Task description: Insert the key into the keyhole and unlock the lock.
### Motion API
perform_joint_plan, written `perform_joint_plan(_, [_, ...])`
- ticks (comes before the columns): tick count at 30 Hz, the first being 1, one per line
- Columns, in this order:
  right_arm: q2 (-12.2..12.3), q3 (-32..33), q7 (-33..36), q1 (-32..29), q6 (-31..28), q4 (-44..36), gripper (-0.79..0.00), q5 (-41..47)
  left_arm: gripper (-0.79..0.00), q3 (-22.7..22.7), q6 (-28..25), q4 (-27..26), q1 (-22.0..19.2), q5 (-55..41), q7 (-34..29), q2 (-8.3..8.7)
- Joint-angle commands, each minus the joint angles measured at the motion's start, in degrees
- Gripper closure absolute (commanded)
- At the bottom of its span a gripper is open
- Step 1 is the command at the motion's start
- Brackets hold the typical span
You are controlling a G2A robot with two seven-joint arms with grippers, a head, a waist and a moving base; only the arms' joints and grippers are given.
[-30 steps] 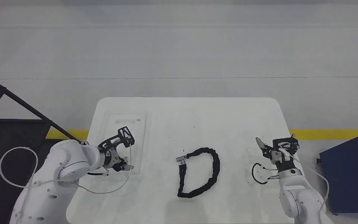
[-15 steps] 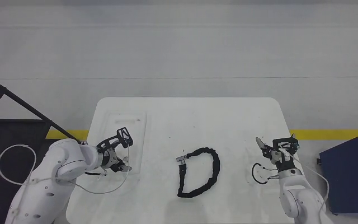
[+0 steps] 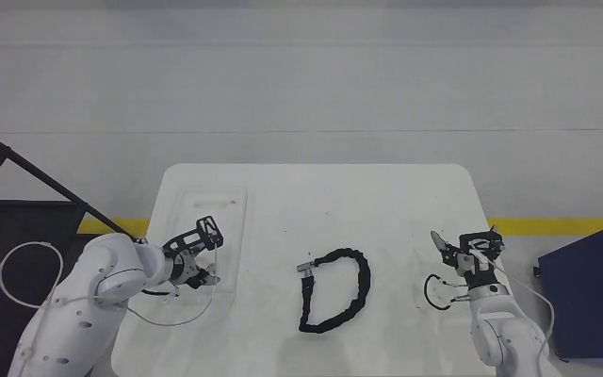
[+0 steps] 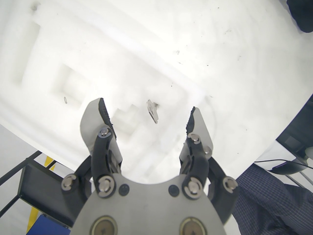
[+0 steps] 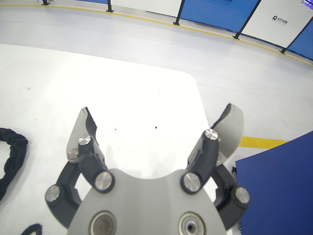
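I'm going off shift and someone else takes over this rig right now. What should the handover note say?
Left gripper: open, above the key, which sits in the white foam tray on the left part of the table; key not gripped.
Right gripper: open, empty, near the table's right edge.
Chain lock: lying in a loop mid-table, its metal end on the tray's side.
Done: nothing yet.
Left: grasp the key, insert it into the lock, turn to unlock.
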Motion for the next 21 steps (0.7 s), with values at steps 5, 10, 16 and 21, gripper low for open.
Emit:
perform_joint_plan(5, [0.00,0.00,0.00,0.00,0.00,0.00,-0.785,0.00,-0.292,0.13,0.19,0.31,-0.05,-0.49,0.14,0.27])
perform_joint_plan(10, [0.00,0.00,0.00,0.00,0.00,0.00,-0.785,0.00,-0.296,0.48,0.24,0.33,-0.32,-0.38,-0.11,0.49])
perform_joint_plan(16, [0.00,0.00,0.00,0.00,0.00,0.00,-0.785,0.00,-0.317,1.42,0.36,0.59,-0.58,-0.54,-0.13,0.67])
perform_joint_plan(21, [0.00,0.00,0.00,0.00,0.00,0.00,-0.785,0.00,-0.292,2.46,0.73,0.67,-0.79,-0.63,-0.44,0.78])
